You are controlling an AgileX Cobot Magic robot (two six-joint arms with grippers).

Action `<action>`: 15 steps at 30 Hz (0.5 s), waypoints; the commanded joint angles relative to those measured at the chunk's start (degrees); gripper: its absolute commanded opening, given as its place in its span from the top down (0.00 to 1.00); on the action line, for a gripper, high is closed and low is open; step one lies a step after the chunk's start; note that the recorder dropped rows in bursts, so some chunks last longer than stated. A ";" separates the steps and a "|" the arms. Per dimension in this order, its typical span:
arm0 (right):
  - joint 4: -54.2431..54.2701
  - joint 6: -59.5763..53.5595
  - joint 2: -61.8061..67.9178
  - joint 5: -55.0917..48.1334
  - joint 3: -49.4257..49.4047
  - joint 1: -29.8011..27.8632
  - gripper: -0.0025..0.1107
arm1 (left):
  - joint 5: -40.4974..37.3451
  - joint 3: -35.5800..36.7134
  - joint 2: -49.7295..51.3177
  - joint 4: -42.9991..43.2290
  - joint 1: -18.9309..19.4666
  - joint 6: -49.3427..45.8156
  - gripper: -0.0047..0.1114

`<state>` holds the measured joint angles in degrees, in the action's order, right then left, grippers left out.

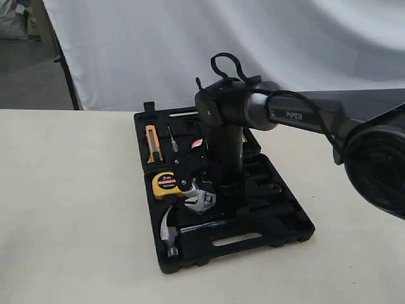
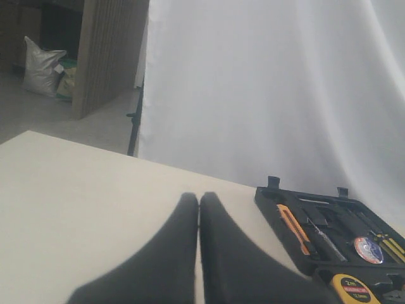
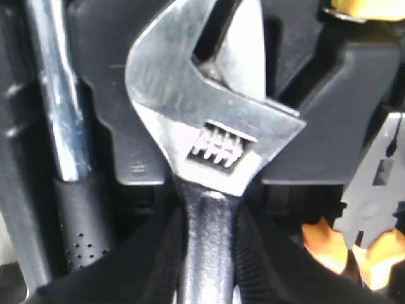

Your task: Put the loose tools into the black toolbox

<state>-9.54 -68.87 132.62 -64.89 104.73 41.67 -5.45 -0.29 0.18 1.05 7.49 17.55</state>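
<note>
Wrench (image 3: 209, 145) in right end effector (image 3: 209, 256), inside toolbox (image 1: 292, 229) edges

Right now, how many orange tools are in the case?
2. A knife lies at the case's far left edge; pliers lie beside the wrench, seen only from the right wrist camera. The arm covers the middle, so more may be hidden.

open black toolbox (image 1: 285, 229) lies on a pale table (image 1: 76, 221); the right arm (image 1: 304, 119) reaches in from the right, pointing down into it; at its tip a silver adjustable wrench (image 1: 201, 201); nearby in the case, a claw hammer (image 1: 169, 229) and yellow tape measure (image 1: 166, 184); white cloth (image 1: 158, 44) behind
</note>
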 commanded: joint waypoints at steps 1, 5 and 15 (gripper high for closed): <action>-1.73 0.75 0.38 -0.92 -0.19 -0.95 0.98 | 0.41 -0.15 -0.18 0.25 1.45 0.27 0.95; -4.93 2.00 0.38 -1.02 -0.19 -0.95 0.98 | 0.41 -0.15 -0.18 0.25 1.45 0.27 0.95; -8.20 4.15 0.38 -1.11 -0.19 -0.95 0.98 | 0.41 -0.15 -0.18 0.25 1.45 0.27 0.95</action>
<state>-13.72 -65.95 132.65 -65.10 104.73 41.67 -5.45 -0.29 0.18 1.05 7.49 17.55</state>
